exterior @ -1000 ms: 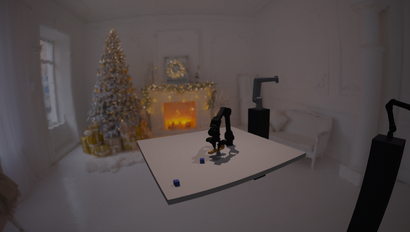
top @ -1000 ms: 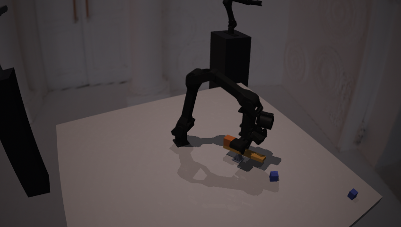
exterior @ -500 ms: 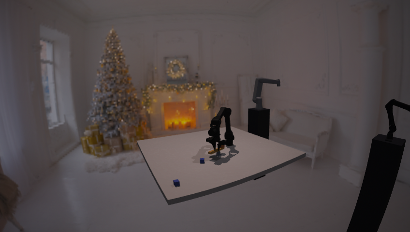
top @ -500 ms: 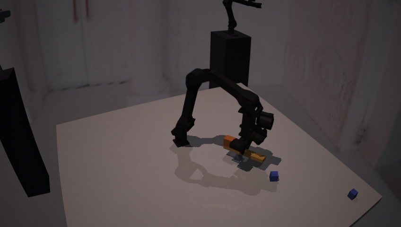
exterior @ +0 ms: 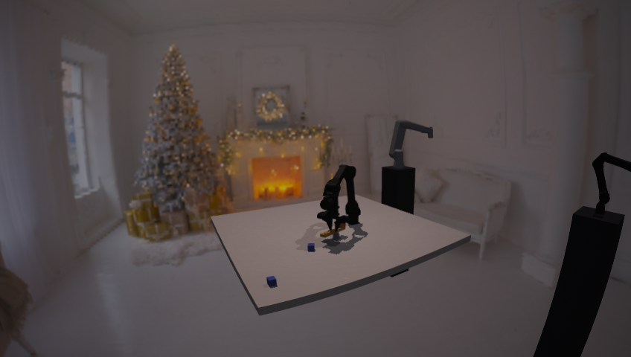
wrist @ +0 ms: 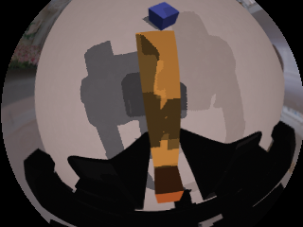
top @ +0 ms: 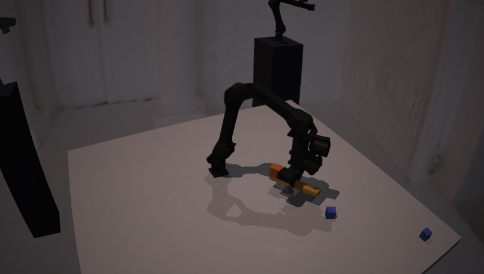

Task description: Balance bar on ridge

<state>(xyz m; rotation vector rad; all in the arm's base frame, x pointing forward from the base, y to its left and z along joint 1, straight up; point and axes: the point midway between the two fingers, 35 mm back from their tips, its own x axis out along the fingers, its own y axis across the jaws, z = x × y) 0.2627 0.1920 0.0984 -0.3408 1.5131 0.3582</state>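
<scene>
An orange-brown bar (top: 276, 170) (exterior: 327, 231) (wrist: 162, 97) is held over a small grey ridge (top: 287, 192) (wrist: 135, 97) near the middle of the table. The bar slopes a little, its far end lower. I cannot tell whether it touches the ridge. My gripper (top: 288, 176) (exterior: 330, 223) (wrist: 163, 133) is shut on the bar, nearer its bright orange end. In the wrist view the bar runs away from me across the grey ridge below it.
A blue cube (top: 330, 212) (exterior: 311, 247) (wrist: 163, 14) lies just beyond the bar's far end. A second blue cube (top: 425, 233) (exterior: 271, 280) lies near the table's corner. Black pedestals with other arms (top: 277, 65) (exterior: 397, 185) stand off the table.
</scene>
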